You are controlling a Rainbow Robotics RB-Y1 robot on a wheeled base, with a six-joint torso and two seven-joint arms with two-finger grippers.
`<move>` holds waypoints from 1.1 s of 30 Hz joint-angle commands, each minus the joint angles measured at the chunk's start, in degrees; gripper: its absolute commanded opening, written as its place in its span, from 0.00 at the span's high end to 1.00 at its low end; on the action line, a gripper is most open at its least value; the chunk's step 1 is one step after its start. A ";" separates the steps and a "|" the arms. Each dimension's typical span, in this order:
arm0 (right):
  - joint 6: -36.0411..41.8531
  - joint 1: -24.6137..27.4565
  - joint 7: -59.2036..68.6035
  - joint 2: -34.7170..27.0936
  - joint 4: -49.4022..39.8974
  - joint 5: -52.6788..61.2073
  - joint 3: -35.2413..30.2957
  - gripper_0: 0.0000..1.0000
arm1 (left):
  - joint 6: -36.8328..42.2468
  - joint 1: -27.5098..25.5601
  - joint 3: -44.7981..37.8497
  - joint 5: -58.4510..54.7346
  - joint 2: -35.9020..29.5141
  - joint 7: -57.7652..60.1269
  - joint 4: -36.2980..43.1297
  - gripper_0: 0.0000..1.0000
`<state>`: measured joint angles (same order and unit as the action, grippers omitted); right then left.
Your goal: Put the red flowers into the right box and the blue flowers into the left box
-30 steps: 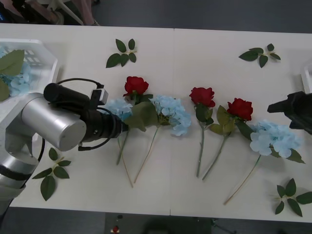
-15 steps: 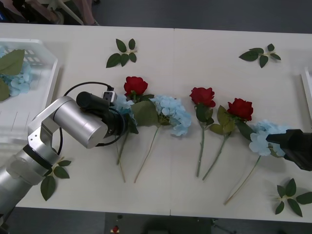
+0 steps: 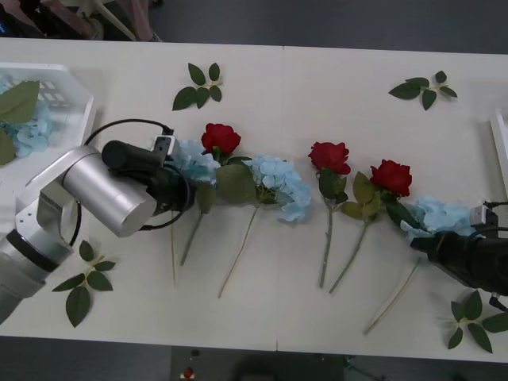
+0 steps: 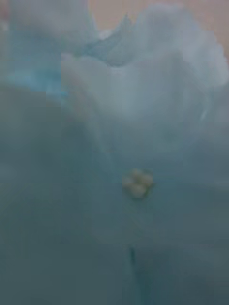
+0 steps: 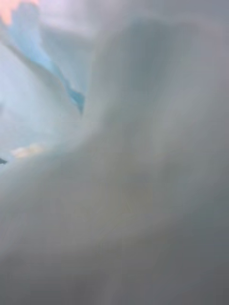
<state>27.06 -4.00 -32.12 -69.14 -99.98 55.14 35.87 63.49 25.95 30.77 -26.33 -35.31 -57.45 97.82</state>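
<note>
No writing or label can be read anywhere. The white bench (image 3: 317, 103) spans the front view, a seam running down its middle, with dark floor beyond its far edge. At the bench's left end sits the left box (image 3: 75, 99), a white slotted basket holding a pale blue flower head (image 3: 30, 135) and big green leaves. At the right edge, a thin white rim marks the right box (image 3: 500, 135). The left arm (image 3: 95, 194), a large silver cylinder with black cabling, reaches across the left half of the bench; its left end effector (image 3: 184, 184) is pressed into a blue flower (image 3: 193, 163) lying just beside a red rose (image 3: 221, 138), and I cannot tell whether its fingers are spread or closed. The right arm (image 3: 472, 262), black, comes in low from the right; the right end effector (image 3: 419, 242) is at the blue flower (image 3: 440, 216) nearest that side, its fingers hidden, so their state cannot be told. Between them lie a third blue head (image 3: 278, 184) and two more red roses (image 3: 329, 157) (image 3: 390, 176), stems pointing toward the near edge. Loose green leaf sprigs (image 3: 200, 86) (image 3: 423, 89) (image 3: 83, 282) (image 3: 475, 317) lie toward the corners. Both wrist views are pressed against pale blue petals (image 4: 143, 119) (image 5: 57, 86), one with a small yellowish centre (image 4: 137, 183).
</note>
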 commanded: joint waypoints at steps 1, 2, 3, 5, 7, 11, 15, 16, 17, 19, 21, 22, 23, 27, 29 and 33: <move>-0.43 -1.89 -0.66 1.38 0.93 -1.70 0.43 0.18 | 4.97 2.18 -7.56 -7.51 -12.15 0.50 12.40 1.00; -0.43 -2.24 -0.75 1.64 1.37 -1.97 0.78 0.18 | 6.56 2.18 -9.32 -9.18 -14.53 0.32 14.33 1.00; -0.34 -2.68 -0.84 2.26 1.99 -2.41 1.14 0.18 | 8.40 2.18 -11.87 -11.47 -17.95 -0.21 16.35 1.00; -0.43 -3.56 -0.93 3.14 3.22 -3.02 1.84 0.28 | 11.39 2.18 -16.26 -16.21 -23.84 -2.75 17.50 1.00; -0.34 -4.87 -1.10 4.02 4.62 -3.81 3.16 0.42 | 12.97 2.18 -19.60 -20.78 -29.03 -5.83 15.56 1.00; -0.43 -6.54 -1.45 5.25 7.35 -5.31 4.56 0.69 | 12.62 2.18 -21.89 -25.53 -34.65 -12.86 5.37 1.00; -0.34 -7.25 -1.54 6.04 8.93 -8.12 5.09 0.92 | 10.42 2.18 -21.80 -24.65 -34.92 -19.80 -7.38 0.98; -0.34 -7.34 -1.54 6.21 9.19 -8.21 5.09 0.94 | 9.72 2.18 -21.80 -24.65 -34.65 -20.77 -9.31 0.97; -0.34 -7.51 -1.63 6.48 9.63 -8.47 5.09 0.98 | 7.52 2.18 -21.71 -24.65 -34.13 -22.53 -13.00 0.90; -0.34 -7.77 -1.98 6.65 10.07 -9.17 5.09 1.00 | 3.13 2.18 -21.71 -24.48 -33.25 -25.87 -18.63 0.71; -0.34 -7.95 -2.16 6.74 10.07 -9.52 5.09 1.00 | -1.09 2.18 -21.71 -24.48 -32.37 -29.03 -22.41 0.49; -0.34 -8.04 -2.33 6.74 10.16 -9.61 5.09 1.00 | -2.59 2.18 -21.71 -24.48 -32.10 -30.26 -23.64 0.30; -0.34 -8.21 -2.60 6.74 10.07 -9.79 5.09 1.00 | -4.08 2.18 -21.71 -24.74 -31.93 -31.58 -24.87 0.14; -0.34 -8.74 -3.39 6.74 9.46 -9.79 5.09 1.00 | -5.66 2.18 -21.71 -27.29 -31.93 -32.81 -25.13 0.00; -0.34 -9.27 -3.91 6.65 8.31 -9.44 5.09 1.00 | -5.75 2.18 -21.71 -30.63 -33.51 -33.08 -23.29 0.00; 0.45 -9.88 -4.18 4.90 4.09 -8.38 4.12 1.00 | -4.87 2.18 -22.68 -41.17 -37.64 -33.60 -17.31 0.00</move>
<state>27.05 -12.78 -33.35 -64.50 -91.70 45.95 40.47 58.20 27.18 9.93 -62.11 -67.42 -89.48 75.36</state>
